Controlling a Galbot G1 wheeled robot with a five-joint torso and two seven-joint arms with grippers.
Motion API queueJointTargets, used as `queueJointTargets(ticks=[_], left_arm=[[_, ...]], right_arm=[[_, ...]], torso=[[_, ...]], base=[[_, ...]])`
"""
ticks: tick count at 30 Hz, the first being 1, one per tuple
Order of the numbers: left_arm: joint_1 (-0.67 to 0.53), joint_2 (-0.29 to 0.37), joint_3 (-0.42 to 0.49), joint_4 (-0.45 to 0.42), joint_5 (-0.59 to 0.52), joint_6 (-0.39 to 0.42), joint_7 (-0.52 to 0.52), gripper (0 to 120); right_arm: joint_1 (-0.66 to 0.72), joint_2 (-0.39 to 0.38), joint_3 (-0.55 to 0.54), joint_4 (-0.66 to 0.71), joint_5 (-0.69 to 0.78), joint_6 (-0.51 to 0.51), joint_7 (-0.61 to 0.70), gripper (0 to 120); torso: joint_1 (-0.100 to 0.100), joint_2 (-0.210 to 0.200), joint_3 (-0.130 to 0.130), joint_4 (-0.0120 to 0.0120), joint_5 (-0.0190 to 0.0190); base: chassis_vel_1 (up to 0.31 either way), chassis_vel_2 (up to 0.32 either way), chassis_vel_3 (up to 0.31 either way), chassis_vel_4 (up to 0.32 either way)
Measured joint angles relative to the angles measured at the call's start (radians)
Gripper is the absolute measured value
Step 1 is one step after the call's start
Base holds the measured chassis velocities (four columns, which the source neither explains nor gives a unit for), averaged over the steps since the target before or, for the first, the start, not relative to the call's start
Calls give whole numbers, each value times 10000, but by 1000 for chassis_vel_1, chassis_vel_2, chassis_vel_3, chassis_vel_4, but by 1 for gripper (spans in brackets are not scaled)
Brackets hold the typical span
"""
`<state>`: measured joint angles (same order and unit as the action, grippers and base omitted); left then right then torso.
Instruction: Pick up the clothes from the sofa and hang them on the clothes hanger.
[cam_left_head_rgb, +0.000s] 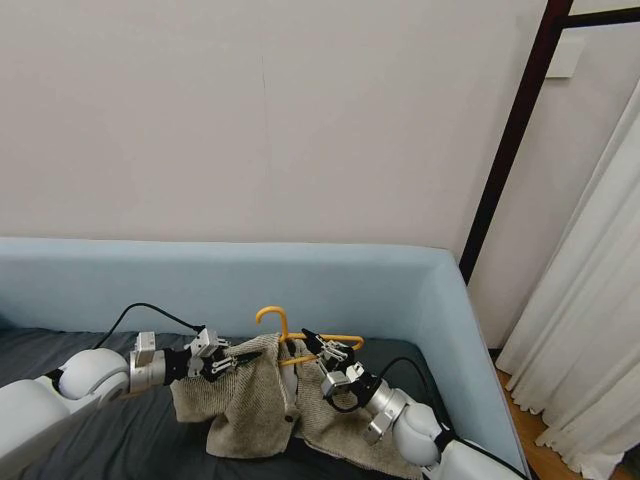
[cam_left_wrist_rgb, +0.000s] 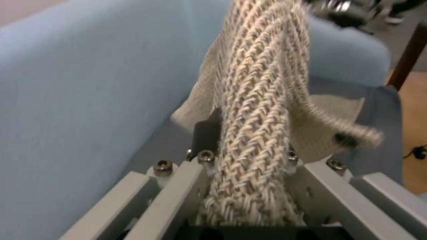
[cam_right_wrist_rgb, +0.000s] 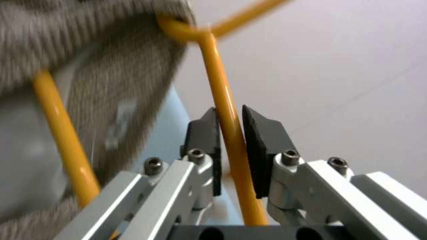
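Cloth (cam_left_wrist_rgb: 257, 150) clamped between left fingers (cam_left_wrist_rgb: 205, 134) | hanger (cam_right_wrist_rgb: 227, 125) between right fingers (cam_right_wrist_rgb: 264, 145)

No legible text or labels anywhere

Beige-brown herringbone knit garment (cam_left_head_rgb: 255, 400). Yellow-orange plastic hanger (cam_left_head_rgb: 272, 318). Pale blue sofa back (cam_left_head_rgb: 300, 280), dark grey seat cushion (cam_left_head_rgb: 110, 445). My left gripper (cam_left_head_rgb: 228, 362) and right gripper (cam_left_head_rgb: 320, 347): silver metal, black pads (cam_right_wrist_rgb: 263, 145). Dark brown rack pole (cam_left_head_rgb: 510, 140) far right, white curtain (cam_left_head_rgb: 590, 330), off-white wall (cam_left_head_rgb: 250, 110).
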<state>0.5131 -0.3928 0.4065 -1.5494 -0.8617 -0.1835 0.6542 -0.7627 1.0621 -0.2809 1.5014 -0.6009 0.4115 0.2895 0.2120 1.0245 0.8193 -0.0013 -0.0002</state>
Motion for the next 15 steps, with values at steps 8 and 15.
queueJointTargets(ticks=[8,15], left_arm=[[87,-230,-463,559,-95,-125,-26,2],[54,-360,-586,845,-288,-171,-75,2]], right_arm=[[-750,-441,30,969,1284,-180,-148,50],[-1688,-1176,247,1800,2155,-833,-234,72]], torso=[[0,0,-1,-3,1],[-1,0,0,-2,1]], base=[[0,0,0,0],[0,0,0,0]])
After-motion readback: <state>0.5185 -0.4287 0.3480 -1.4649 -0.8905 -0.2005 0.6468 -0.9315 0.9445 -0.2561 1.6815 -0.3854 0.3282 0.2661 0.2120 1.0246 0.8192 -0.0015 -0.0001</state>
